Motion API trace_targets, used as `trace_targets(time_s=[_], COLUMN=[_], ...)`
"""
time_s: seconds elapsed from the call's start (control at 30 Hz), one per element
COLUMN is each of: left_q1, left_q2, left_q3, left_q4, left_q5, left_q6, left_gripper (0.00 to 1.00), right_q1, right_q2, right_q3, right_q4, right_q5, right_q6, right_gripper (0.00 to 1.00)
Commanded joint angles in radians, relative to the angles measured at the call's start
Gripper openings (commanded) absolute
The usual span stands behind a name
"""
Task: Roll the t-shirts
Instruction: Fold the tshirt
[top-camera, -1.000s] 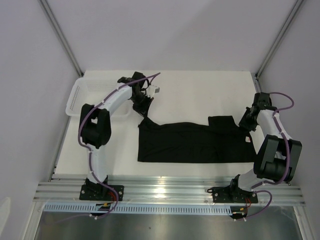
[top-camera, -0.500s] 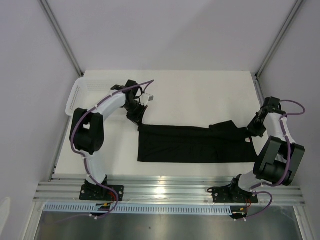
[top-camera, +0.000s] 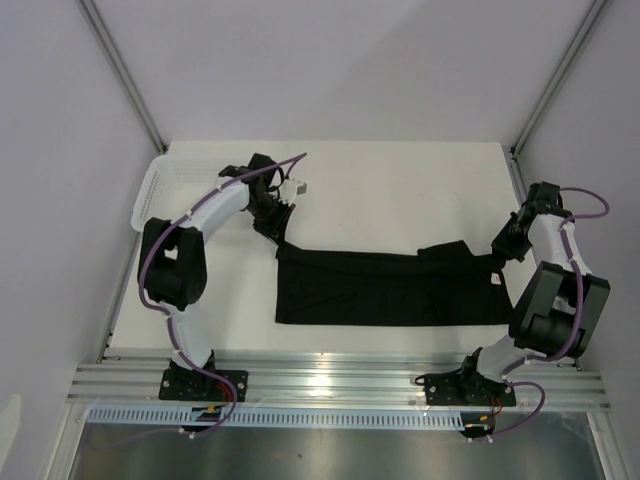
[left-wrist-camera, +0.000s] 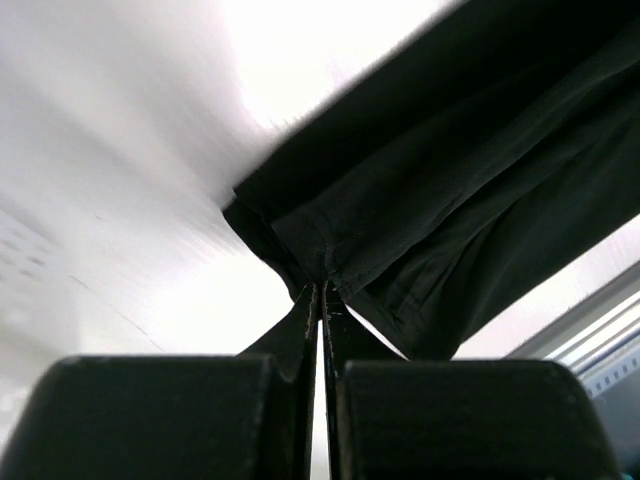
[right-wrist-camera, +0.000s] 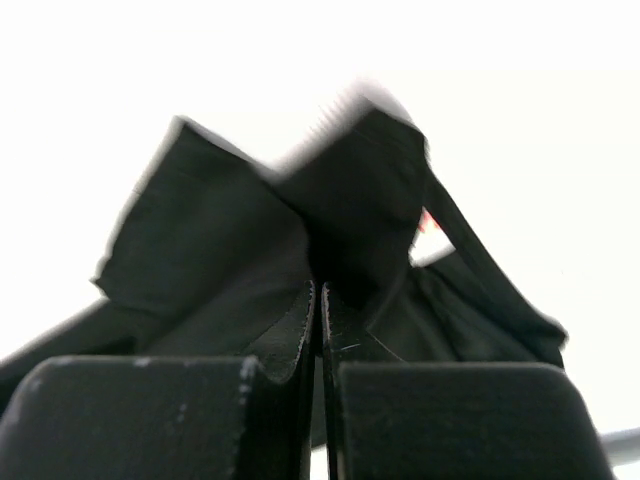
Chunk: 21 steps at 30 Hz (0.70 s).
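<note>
Black cloth fills the middle of your workspace: the t-shirt (top-camera: 390, 288) lies as a long, flat band across the near half of the white table (top-camera: 400, 190), and each of its far corners is drawn up into a small peak where a gripper meets it. Your left arm rises from its base, bends at the elbow out toward the table's left edge, and sends its forearm up and to the right. From there the wrist turns back so the left gripper (top-camera: 279, 233) points down at the shirt's far left corner. In the left wrist view the left gripper (left-wrist-camera: 321, 292) has its two fingers pressed together with only a hairline between them, pinching a bunched point of the hem. The fabric fans out from that pinch in taut folds. Your right arm folds more tightly, with the elbow low near the right edge and the forearm running straight up. The right gripper (top-camera: 504, 250) angles inward to the shirt's far right corner, close to the pale label (top-camera: 495, 280). In the right wrist view, the right gripper (right-wrist-camera: 318, 292) is likewise clamped on a fold of the black cloth, which stands up rumpled above the fingertips. The white mesh basket (top-camera: 155, 190) sits at the far left, behind your left arm.
</note>
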Motion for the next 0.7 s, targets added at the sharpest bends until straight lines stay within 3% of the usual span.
trace_targets(time_s=[0.0, 0.2, 0.67], left_q1=[0.017, 0.048, 0.078], left_q2=[0.003, 0.031, 0.062], left_q3=[0.087, 0.167, 0.201], left_q4=[0.039, 0.060, 0.119], left_q5=[0.032, 0.039, 0.026], left_q6=[-0.004, -0.035, -0.038], left_gripper=[0.01, 0.01, 0.01], right_q1=[0.044, 0.058, 0.050], right_q2=[0.068, 0.184, 0.284], right_q3=[0.142, 0.309, 0.391], right_q4=[0.051, 0.078, 0.151], right_q5=[-0.018, -0.033, -0.073], right_q6=[-0.010, -0.039, -0.064], right_gripper=[0.00, 0.00, 0.00])
